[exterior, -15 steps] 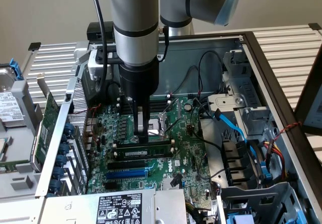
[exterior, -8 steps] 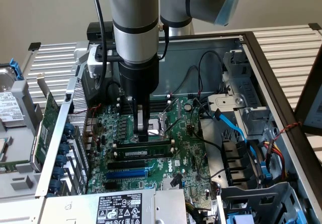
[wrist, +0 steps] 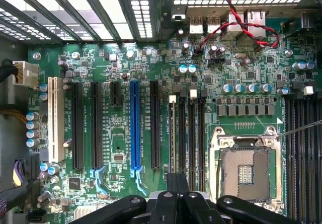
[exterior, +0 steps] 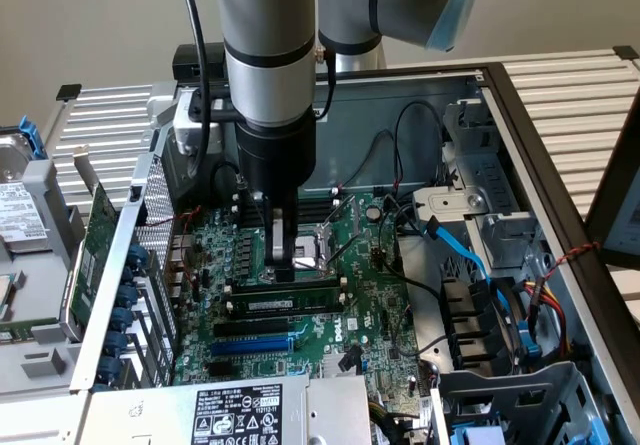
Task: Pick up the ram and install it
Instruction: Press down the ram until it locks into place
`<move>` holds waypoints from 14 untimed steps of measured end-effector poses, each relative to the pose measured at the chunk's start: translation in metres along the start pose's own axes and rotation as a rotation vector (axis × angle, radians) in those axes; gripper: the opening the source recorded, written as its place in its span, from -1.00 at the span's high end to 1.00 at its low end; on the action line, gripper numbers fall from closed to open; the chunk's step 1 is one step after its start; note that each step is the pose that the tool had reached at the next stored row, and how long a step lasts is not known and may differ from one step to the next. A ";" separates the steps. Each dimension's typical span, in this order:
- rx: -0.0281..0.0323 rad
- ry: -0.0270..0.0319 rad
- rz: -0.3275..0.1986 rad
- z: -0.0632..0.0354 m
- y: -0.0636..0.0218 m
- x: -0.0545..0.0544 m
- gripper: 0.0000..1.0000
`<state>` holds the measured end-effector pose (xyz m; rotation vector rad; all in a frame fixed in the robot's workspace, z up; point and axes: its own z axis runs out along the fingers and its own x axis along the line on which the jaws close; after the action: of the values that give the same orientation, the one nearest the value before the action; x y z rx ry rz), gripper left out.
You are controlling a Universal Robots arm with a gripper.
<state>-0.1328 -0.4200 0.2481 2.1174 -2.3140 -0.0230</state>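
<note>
One arm, one open PC case, and I'm driving it remotely, so bear with me. The jaws (exterior: 284,265) are pinched fully shut and sit right over the ram (exterior: 285,291), which looks already down in one of the memory slots (wrist: 191,133) on the motherboard (exterior: 350,305), just beside the CPU socket (wrist: 246,171). As far as I can tell the closed tips are hovering above the stick's top edge rather than gripping it, though the gap itself is hard to judge from the exterior view.

My worry: if the stick isn't square in the slot, pushing down could bend it or flex the board, and a tip sliding off the thin edge could clip the socket next door.

Room is tight. The black cables (exterior: 400,165) loop across toward the exterior view's right, and the blue SATA cable (exterior: 470,255) runs by the drive bays. The case wall (exterior: 150,205) and the expansion card (exterior: 88,255) hem in the exterior view's left. Straight up is the only open way out.
</note>
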 end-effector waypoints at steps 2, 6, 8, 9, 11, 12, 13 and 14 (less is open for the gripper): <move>0.0002 -0.0004 0.030 0.0000 0.0000 0.000 0.80; 0.0006 -0.0013 0.092 0.0000 0.0000 0.000 0.80; 0.0008 -0.0017 0.123 0.0000 0.0000 0.000 0.80; 0.0008 -0.0019 0.138 0.0000 0.0000 0.000 0.80; 0.0010 -0.0024 0.169 0.0000 0.0000 0.000 0.80; 0.0011 -0.0026 0.185 0.0000 0.0000 0.000 0.80; 0.0012 -0.0029 0.200 0.0000 0.0000 0.000 0.80; 0.0013 -0.0031 0.216 0.0000 0.0000 0.001 0.80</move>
<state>-0.1328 -0.4205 0.2481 1.8567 -2.5299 -0.0237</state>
